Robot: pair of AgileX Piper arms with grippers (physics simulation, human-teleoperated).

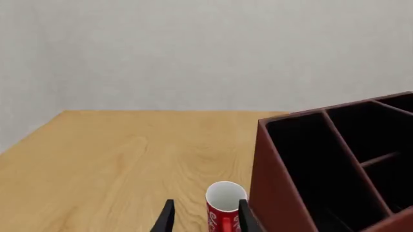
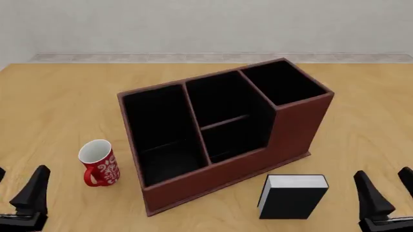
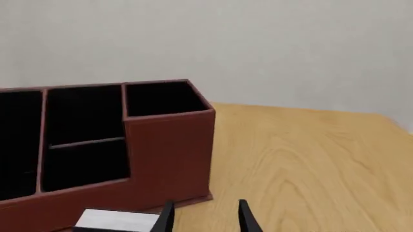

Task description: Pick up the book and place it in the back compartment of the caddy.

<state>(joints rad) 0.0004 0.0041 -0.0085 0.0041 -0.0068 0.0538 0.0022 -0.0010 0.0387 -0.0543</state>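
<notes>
The book [image 2: 291, 195], black-covered with white page edges, stands upright on the table just in front of the caddy [image 2: 219, 181], towards its taller right end; its top shows as the book [image 3: 116, 221]. In the caddy's middle section a low cross partition sets off the back compartment [image 2: 235, 141], which is black-lined and holds nothing. My right gripper [image 2: 387, 191] is open, low at the near right, to the right of the book and apart from it. My left gripper [image 2: 16, 186] is open at the near left. Nothing is between either pair of fingers.
A red-and-white patterned mug [image 2: 98, 163] stands left of the caddy, ahead of my left gripper [image 1: 205, 218] and close to the caddy's end wall [image 1: 277, 193]. The wooden table [image 2: 58, 101] runs back to a pale wall.
</notes>
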